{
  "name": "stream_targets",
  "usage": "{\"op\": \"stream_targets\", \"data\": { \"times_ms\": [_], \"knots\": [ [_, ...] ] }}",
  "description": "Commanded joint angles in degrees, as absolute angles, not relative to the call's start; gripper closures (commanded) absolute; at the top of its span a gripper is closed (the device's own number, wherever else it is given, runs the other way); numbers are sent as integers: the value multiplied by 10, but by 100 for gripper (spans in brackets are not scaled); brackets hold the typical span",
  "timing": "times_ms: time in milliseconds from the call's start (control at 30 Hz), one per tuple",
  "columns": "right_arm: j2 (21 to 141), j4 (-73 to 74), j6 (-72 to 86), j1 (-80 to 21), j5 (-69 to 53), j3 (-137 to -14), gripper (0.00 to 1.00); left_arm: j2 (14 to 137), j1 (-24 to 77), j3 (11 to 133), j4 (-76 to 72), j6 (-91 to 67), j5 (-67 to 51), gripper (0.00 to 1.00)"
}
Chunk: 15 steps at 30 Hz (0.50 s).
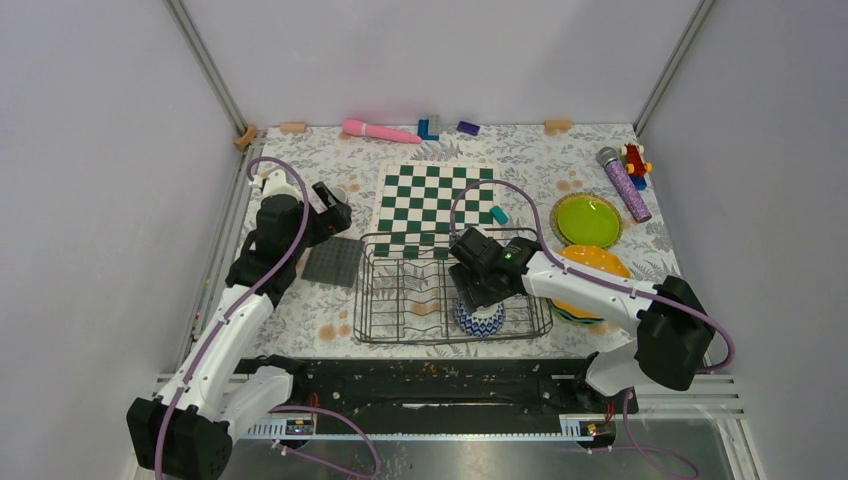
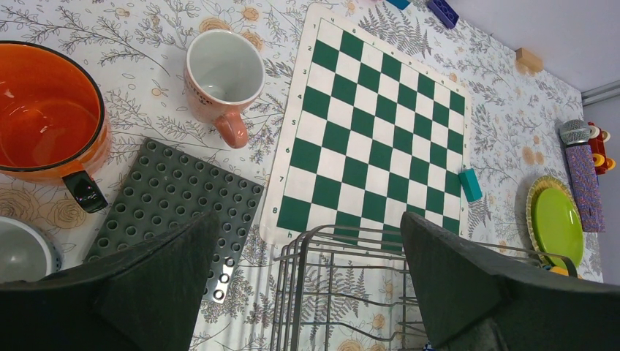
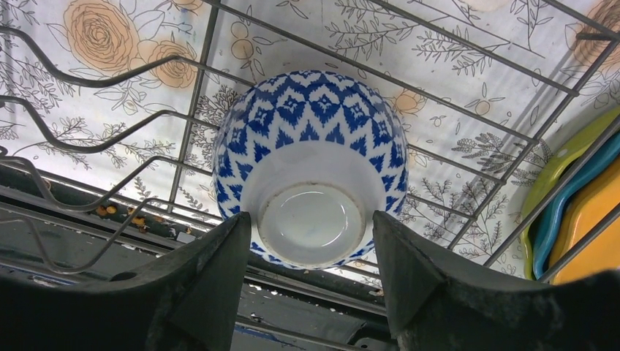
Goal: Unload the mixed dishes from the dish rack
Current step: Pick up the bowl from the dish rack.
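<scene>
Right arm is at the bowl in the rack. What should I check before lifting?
1. Blue-and-white bowl upside down, foot centred between the fingers of the right gripper: ok.
2. Firm clamp on the bowl: not yet.
3. Bowl free of the dish rack wires: cannot tell.
4. Left gripper open, off to the rack's side: ok.
5. Plate stack outside the rack wall, apart from the bowl: ok.
</scene>
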State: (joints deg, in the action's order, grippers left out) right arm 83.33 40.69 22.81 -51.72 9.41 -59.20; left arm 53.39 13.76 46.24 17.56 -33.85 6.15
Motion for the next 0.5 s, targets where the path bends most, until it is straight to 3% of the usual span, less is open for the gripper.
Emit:
{"op": "stream_targets", "data": {
  "times_ms": [0,467],
  "knots": [
    [831,429,240,-523,89,-610,31,534,138,467,161,-328,51,1],
    [814,407,239,-523,131,-601,67,525,138,468,165,-326,45,1]
  ]
}}
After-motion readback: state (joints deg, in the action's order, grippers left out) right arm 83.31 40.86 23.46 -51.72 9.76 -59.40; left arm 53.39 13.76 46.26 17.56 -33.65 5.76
